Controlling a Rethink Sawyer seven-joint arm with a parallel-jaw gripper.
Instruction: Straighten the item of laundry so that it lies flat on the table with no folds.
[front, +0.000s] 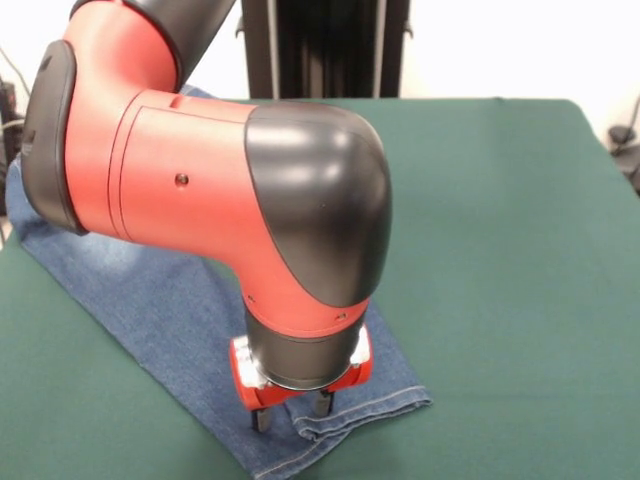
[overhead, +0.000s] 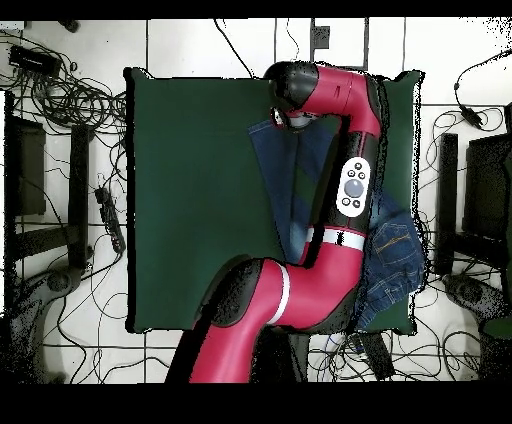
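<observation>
The blue denim jeans lie slantwise on the green table, running from the far left to the near middle. One leg's hem ends near the front edge, with a small fold of cloth turned up there. My gripper points straight down over that hem, its two fingers apart on either side of the fold and their tips at the cloth. In the overhead view the jeans show a leg and the waist part with orange-stitched pockets at the table's right edge. The arm partly hides the gripper there.
My bulky red and black arm covers the middle of the jeans. The dark pedestal stands at the table's far side. Cables and dark equipment lie on the floor around the table.
</observation>
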